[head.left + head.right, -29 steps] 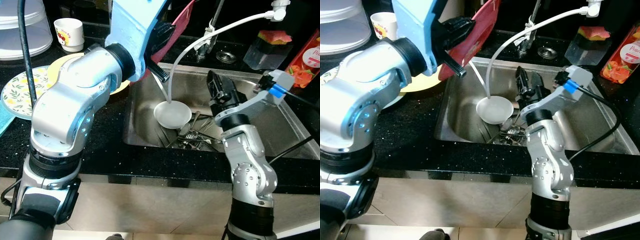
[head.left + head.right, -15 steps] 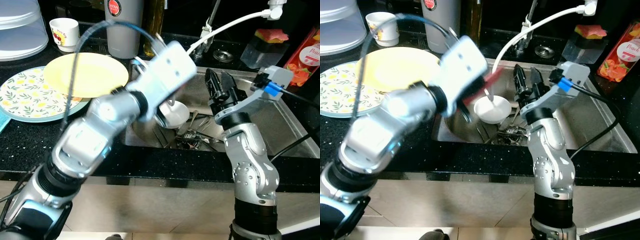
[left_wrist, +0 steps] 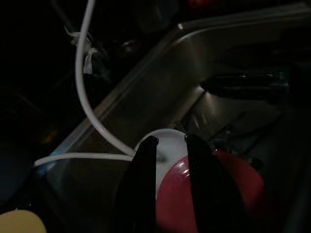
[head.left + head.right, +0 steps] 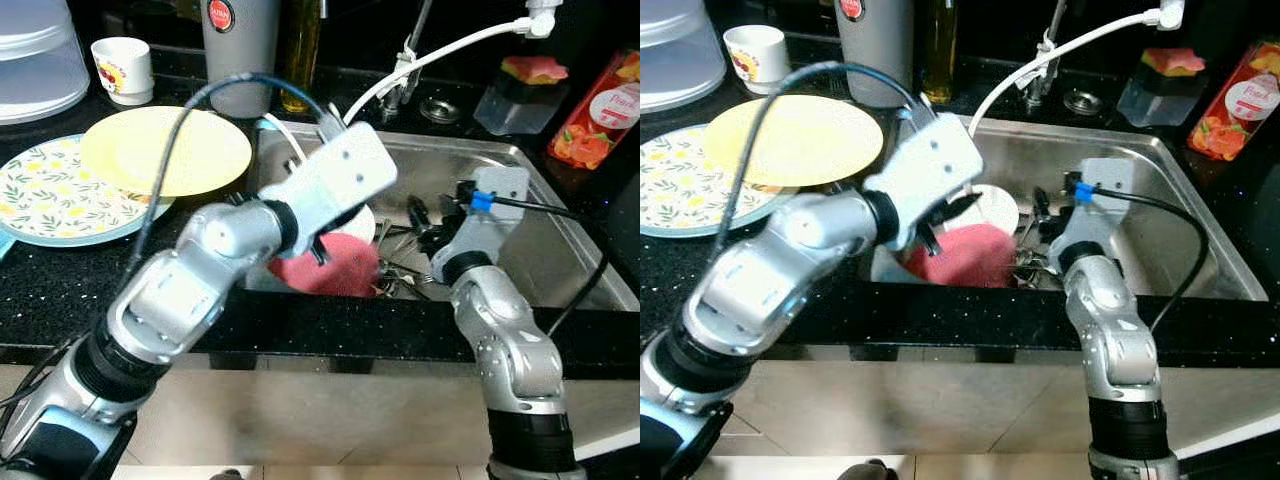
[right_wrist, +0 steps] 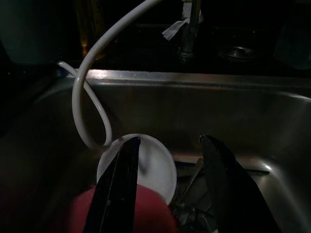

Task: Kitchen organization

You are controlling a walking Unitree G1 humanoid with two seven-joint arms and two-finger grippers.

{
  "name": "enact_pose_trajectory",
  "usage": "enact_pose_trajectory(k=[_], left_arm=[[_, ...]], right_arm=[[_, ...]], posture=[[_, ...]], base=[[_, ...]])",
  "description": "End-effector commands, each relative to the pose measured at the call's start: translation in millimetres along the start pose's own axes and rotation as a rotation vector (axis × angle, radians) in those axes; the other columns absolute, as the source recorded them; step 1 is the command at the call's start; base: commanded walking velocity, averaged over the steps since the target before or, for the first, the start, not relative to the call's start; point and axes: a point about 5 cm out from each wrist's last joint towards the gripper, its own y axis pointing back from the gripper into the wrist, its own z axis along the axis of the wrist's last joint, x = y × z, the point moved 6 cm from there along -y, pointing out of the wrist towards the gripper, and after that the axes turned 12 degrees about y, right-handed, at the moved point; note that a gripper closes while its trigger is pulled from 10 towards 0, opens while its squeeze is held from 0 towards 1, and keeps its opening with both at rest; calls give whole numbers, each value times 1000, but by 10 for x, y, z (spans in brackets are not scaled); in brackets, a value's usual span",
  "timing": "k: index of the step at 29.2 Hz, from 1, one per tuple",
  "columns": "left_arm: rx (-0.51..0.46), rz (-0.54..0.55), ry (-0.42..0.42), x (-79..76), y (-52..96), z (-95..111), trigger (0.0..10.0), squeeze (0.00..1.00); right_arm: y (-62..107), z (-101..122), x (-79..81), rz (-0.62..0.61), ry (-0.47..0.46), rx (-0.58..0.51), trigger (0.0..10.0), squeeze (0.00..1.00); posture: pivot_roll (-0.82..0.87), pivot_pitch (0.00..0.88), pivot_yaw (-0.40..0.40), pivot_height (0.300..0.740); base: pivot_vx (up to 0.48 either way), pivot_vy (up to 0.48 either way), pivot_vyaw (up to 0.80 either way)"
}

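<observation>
A red plate (image 4: 330,268) lies tilted in the steel sink (image 4: 450,157), leaning over the front of a white bowl (image 4: 995,205). My left arm reaches down into the sink, and my left gripper (image 3: 171,141) is open and has let go of the plate, right beside the bowl. Low in the sink, just right of the bowl, my right gripper (image 5: 170,140) is open with nothing between its fingers (image 4: 418,212). Several pieces of cutlery (image 4: 400,278) lie on the sink floor under and beside it.
A white hose (image 4: 440,50) runs from the tap down beside the bowl and back up. On the left counter are a yellow plate (image 4: 165,150) on a patterned plate (image 4: 45,195), a cup (image 4: 122,68) and a grey canister (image 4: 238,40). A sponge tub (image 4: 520,85) and red carton (image 4: 600,110) stand at the right.
My left arm swung down from above the counter into the sink, bringing the red plate over the white bowl. My right gripper dropped lower into the sink.
</observation>
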Motion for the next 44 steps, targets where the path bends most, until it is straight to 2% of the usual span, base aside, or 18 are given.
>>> enact_pose_trajectory(k=[1, 5, 7, 8, 9, 12, 15, 19, 21, 22, 24, 26, 27, 30, 33, 35, 42, 44], left_arm=[[-23, -6, 57, 46, 26, 107, 10000, 0], [-14, 43, 130, 251, 91, 129, 10000, 0], [10, 193, 244, 584, 126, 83, 10000, 0], [32, 365, 342, 896, 179, 4, 10000, 0], [32, 365, 342, 896, 179, 4, 10000, 0], [99, 614, 463, 1244, 343, -206, 10000, 0], [104, 681, 477, 1330, 412, -241, 10000, 0], [59, 966, 502, 1688, 742, -349, 10000, 0], [35, 1038, 608, 1790, 856, -406, 10000, 0], [35, 1038, 608, 1790, 856, -406, 10000, 0], [-84, 1207, 690, 2006, 1131, -350, 10000, 0], [-119, 1339, 720, 2121, 1323, -359, 10000, 0], [-121, 1383, 739, 2147, 1379, -386, 10000, 0], [-89, 1410, 969, 2116, 1358, -673, 10000, 0], [-92, 1389, 1030, 2101, 1303, -723, 10000, 0], [-101, 1368, 1114, 2069, 1249, -757, 10000, 0], [-93, 1411, 1190, 2056, 1268, -866, 10000, 0], [-83, 1381, 1314, 2012, 1185, -941, 10000, 0]], right_arm=[[-6, 22, -43, 9, -15, -2, 10000, 0], [-9, 107, 0, 62, -15, -32, 10000, 0], [22, 231, 139, 191, 7, -83, 10000, 0], [117, 353, 335, 353, 34, -136, 10000, 0], [117, 353, 335, 353, 34, -136, 10000, 0], [230, 462, 522, 505, 25, -180, 10000, 0], [240, 473, 542, 522, 22, -185, 10000, 0], [261, 505, 596, 544, -20, -202, 10000, 0], [263, 513, 612, 549, -48, -207, 10000, 0], [263, 513, 612, 549, -48, -207, 10000, 0], [288, 525, 675, 572, -96, -215, 10000, 0], [301, 513, 730, 587, -115, -213, 10000, 0], [302, 500, 751, 589, -116, -210, 10000, 0], [318, 503, 827, 608, -134, -212, 10000, 0], [318, 517, 837, 609, -144, -217, 10000, 0], [316, 521, 833, 604, -147, -218, 10000, 0], [313, 513, 843, 604, -154, -215, 10000, 0], [309, 516, 845, 604, -157, -216, 10000, 0]], posture=[[316, 76, -91, 740], [319, 77, -91, 740], [320, 79, -91, 740], [322, 79, -92, 740], [322, 79, -92, 740], [320, 80, -95, 740], [321, 80, -97, 740], [324, 80, -99, 740], [321, 81, -97, 740], [321, 81, -97, 740], [324, 81, -98, 740], [323, 80, -98, 740], [323, 80, -98, 740], [320, 79, -97, 740], [320, 79, -97, 740], [320, 79, -96, 740], [319, 79, -98, 740], [319, 79, -98, 740]], base=[[0, 0, 0], [0, 0, 0], [0, 0, 0], [0, 0, 0], [0, 0, 0], [0, 0, 0], [0, 0, 0], [0, 0, 0], [0, 0, 0], [0, 0, 0], [0, 0, 0], [0, 0, 0], [0, 0, 0], [0, 0, 0], [0, 0, 0], [0, 0, 0], [0, 0, 0], [0, 0, 0]])
